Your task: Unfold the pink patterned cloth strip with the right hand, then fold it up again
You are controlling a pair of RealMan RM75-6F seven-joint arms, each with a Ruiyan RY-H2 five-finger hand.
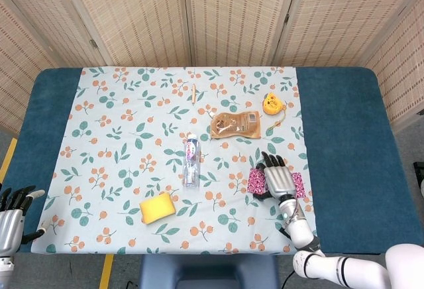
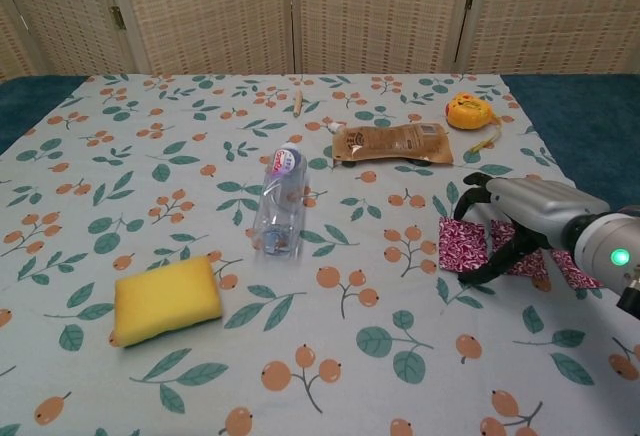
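Observation:
The pink patterned cloth strip lies flat on the floral tablecloth at the right, near the front. My right hand is spread over the strip's middle, palm down, fingertips touching or just above the cloth. The strip's left end and a bit of its right end show on either side of the hand. I cannot tell whether any cloth is pinched. My left hand hangs off the table's front left corner with its fingers apart, holding nothing.
A clear plastic bottle lies in the middle. A yellow sponge sits front left of it. A brown pouch, an orange tape measure and a pencil lie further back. Blue table surface flanks the cloth.

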